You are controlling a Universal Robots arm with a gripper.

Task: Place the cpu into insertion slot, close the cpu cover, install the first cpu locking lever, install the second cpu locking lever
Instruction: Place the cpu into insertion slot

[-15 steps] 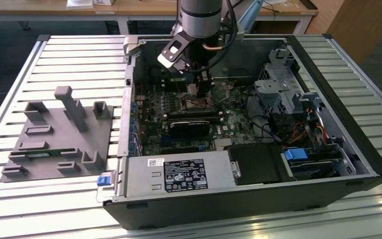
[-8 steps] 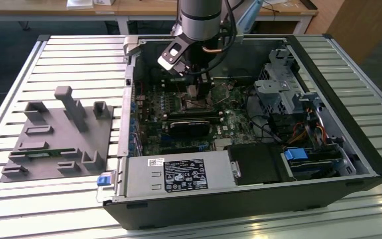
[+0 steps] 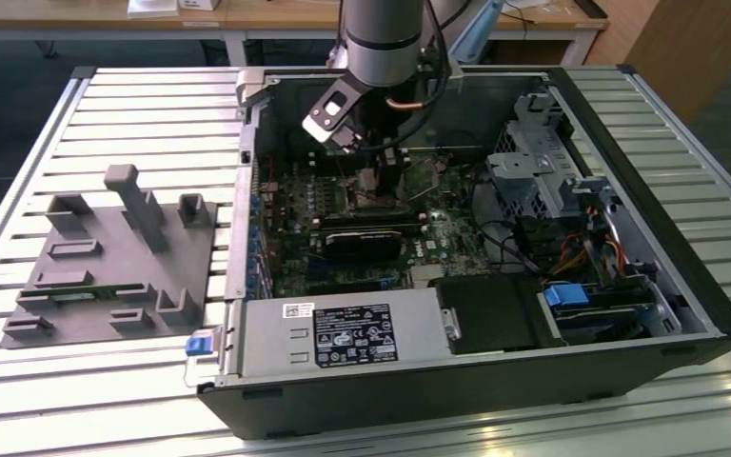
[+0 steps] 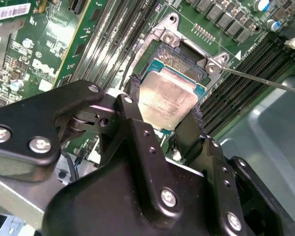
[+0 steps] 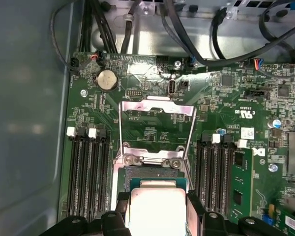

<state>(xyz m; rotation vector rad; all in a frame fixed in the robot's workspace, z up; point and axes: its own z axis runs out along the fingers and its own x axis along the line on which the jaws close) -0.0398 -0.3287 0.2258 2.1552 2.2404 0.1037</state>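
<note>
the arm comes down from the upper middle of the exterior view into an open computer case [image 3: 467, 395] that lies on a slatted table [image 3: 125, 114]. the gripper [image 3: 368, 176] hangs low over the green motherboard [image 3: 340, 205] in the middle of the frame. a grey fixture block [image 3: 111, 257] sits on the table at the exterior view's left, close beside the case. a silver power supply [image 3: 340, 333] fills the case's lower middle.

in both wrist views the gripper [image 4: 164, 103] [image 5: 157, 206] is clamped on the cpu [image 4: 167, 93] [image 5: 157, 214]. one black finger [image 4: 132, 91] presses each of two opposite edges, and the pale metal top faces up between them. the cpu hangs over the insertion slot [image 4: 182, 59] [image 5: 152, 173] and hides most of it. a strip of the dark pin field shows past the chip's far edge. i cannot tell whether the chip touches the pins or hangs just above them.

the cpu cover [image 5: 157, 102] stands swung open behind the slot in the first wrist view, and green board shows through its square opening. in the second wrist view a thin metal locking lever [image 4: 260, 78] sticks out from a corner of the slot over the long black memory slots [image 4: 236, 83], unlatched. more memory slots [image 5: 91, 172] flank the socket on both sides, and a round coin battery [image 5: 107, 79] sits beyond the cover.
</note>
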